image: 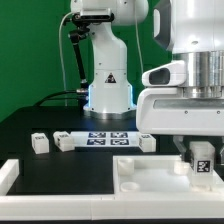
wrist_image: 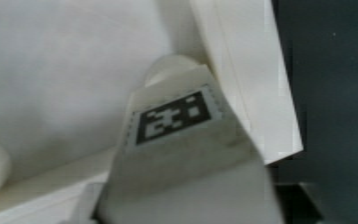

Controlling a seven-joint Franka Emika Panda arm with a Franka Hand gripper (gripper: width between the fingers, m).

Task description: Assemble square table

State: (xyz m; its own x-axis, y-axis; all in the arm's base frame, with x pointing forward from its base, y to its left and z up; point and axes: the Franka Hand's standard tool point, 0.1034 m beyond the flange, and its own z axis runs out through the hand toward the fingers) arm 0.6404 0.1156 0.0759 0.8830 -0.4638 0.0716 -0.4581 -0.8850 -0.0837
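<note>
The white square panel [image: 140,172] lies at the front of the black table, recessed side up. In the exterior view my gripper [image: 200,152] stands over the panel's right part, closing on a white block leg [image: 201,158] whose marker tag faces the camera. In the wrist view that leg [wrist_image: 172,120] runs out from between the jaws and points down into the panel's recess [wrist_image: 60,90], close to its raised rim [wrist_image: 247,80]. I cannot tell whether the leg touches the panel. Two loose legs [image: 38,143] [image: 65,141] lie at the exterior view's left, and another [image: 146,140] lies behind the panel.
The marker board [image: 105,138] lies flat in the middle of the table, in front of the arm's base [image: 108,95]. A long white bar [image: 10,175] edges the table at the exterior view's front left. A green wall stands behind.
</note>
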